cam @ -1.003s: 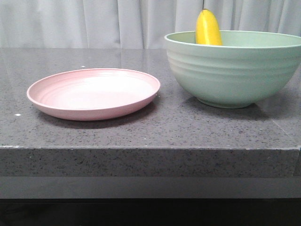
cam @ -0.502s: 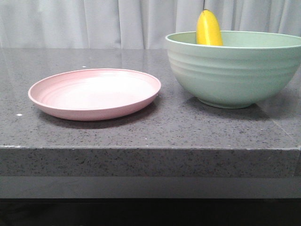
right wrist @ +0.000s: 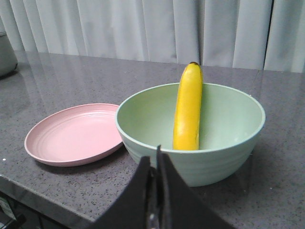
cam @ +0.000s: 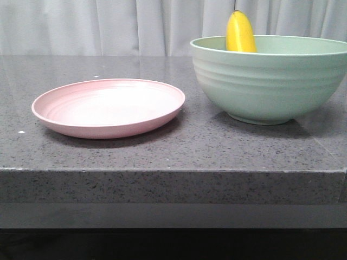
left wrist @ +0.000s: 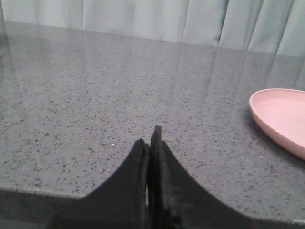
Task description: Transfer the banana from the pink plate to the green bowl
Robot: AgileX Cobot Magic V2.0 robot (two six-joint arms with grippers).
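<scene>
The banana [cam: 240, 33] stands on end inside the green bowl [cam: 271, 81] at the right of the table, leaning on the bowl's far wall, its tip above the rim. It also shows in the right wrist view [right wrist: 188, 109], inside the bowl [right wrist: 224, 152]. The pink plate [cam: 108, 107] sits empty to the bowl's left; it shows in the right wrist view [right wrist: 71, 136] and at the edge of the left wrist view [left wrist: 283, 117]. My left gripper [left wrist: 149, 138] is shut and empty over bare table. My right gripper [right wrist: 153, 160] is shut and empty, near the bowl's front side.
The grey speckled stone table [cam: 173, 157] has a front edge close to the camera. White curtains [cam: 108, 27] hang behind it. A grey object [right wrist: 5, 55] stands at the table's far left in the right wrist view.
</scene>
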